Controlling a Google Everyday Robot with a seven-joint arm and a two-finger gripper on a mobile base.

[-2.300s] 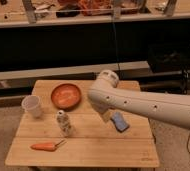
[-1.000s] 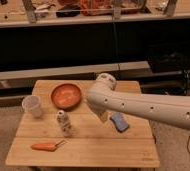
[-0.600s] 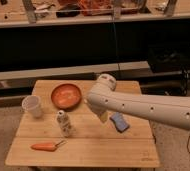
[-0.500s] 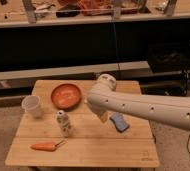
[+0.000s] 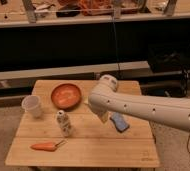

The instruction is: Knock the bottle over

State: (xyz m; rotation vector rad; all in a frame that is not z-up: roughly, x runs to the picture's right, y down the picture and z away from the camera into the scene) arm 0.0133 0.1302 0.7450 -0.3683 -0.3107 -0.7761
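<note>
The bottle (image 5: 63,123) is small and whitish with a rounded white cap and a mottled label. It stands upright on the wooden table (image 5: 88,145), left of centre. My white arm (image 5: 143,107) reaches in from the right, its bend above the table's middle. My gripper (image 5: 104,118) shows only as a pale piece hanging under the arm's bend. It is well to the right of the bottle and not touching it.
A white plastic cup (image 5: 32,105) stands at the left edge. An orange bowl (image 5: 65,95) sits behind the bottle. An orange carrot (image 5: 45,146) lies in front of the bottle. A blue object (image 5: 119,122) lies just right of the gripper. A dark shelf runs behind the table.
The arm has shifted slightly left and down over the table's middle. The bottle, cup, bowl and carrot have not moved.
</note>
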